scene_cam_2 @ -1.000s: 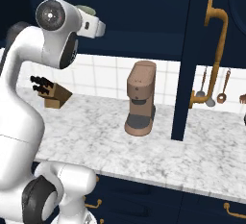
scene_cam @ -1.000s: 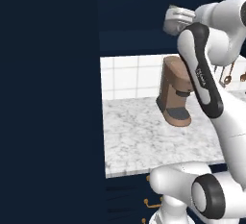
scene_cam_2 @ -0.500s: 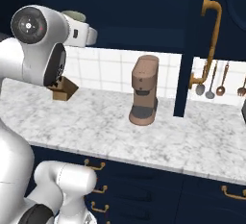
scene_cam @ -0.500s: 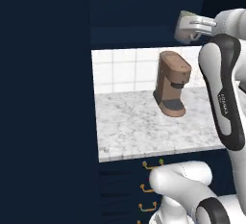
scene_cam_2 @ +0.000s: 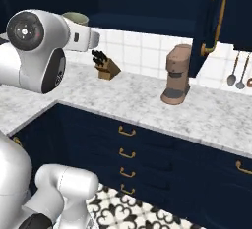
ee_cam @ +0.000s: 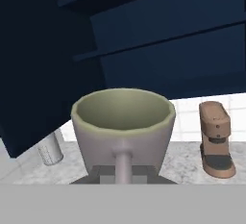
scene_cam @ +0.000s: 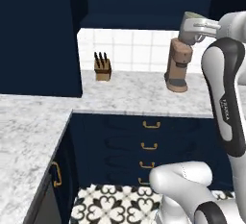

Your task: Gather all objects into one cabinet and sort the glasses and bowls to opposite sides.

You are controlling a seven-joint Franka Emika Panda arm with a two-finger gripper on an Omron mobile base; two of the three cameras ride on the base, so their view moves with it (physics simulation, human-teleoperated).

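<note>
Marble counter [scene_cam_2: 206,110] below, my gripper [ee_cam: 123,172] carried the grey-beige mug [ee_cam: 123,124] high.
I pinched the mug upright near the open navy cabinet [ee_cam: 158,40] shelves, the coffee machine [ee_cam: 216,139] standing well apart; next, I judged, I should set it on a shelf's glasses side.
</note>
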